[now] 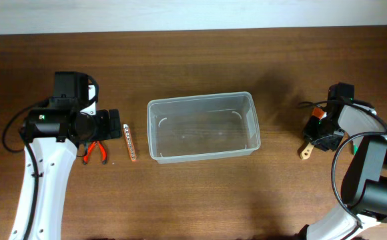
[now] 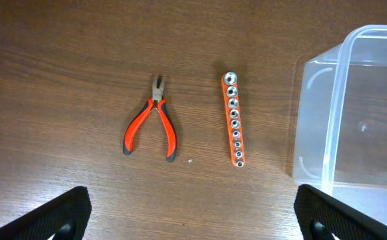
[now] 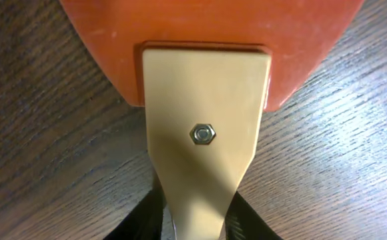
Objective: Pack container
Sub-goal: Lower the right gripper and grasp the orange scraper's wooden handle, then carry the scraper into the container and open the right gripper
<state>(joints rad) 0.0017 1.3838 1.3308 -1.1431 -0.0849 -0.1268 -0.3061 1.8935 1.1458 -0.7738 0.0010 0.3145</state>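
The clear plastic container (image 1: 202, 152) stands empty at the table's middle; its left end shows in the left wrist view (image 2: 343, 100). Red-handled pliers (image 2: 151, 122) and an orange socket rail (image 2: 233, 120) lie on the table left of it, also in the overhead view: pliers (image 1: 95, 152), rail (image 1: 131, 142). My left gripper (image 2: 193, 210) is open and empty, well above these two tools (image 1: 113, 124). My right gripper (image 3: 193, 223) is closing on the tan handle of an orange-bladed scraper (image 3: 207, 100) (image 1: 307, 150), low over the table right of the container.
Dark wood table (image 1: 200, 200) with a pale wall edge along the back. A small speck (image 2: 189, 161) lies on the table beside the pliers. Cables run by both arms.
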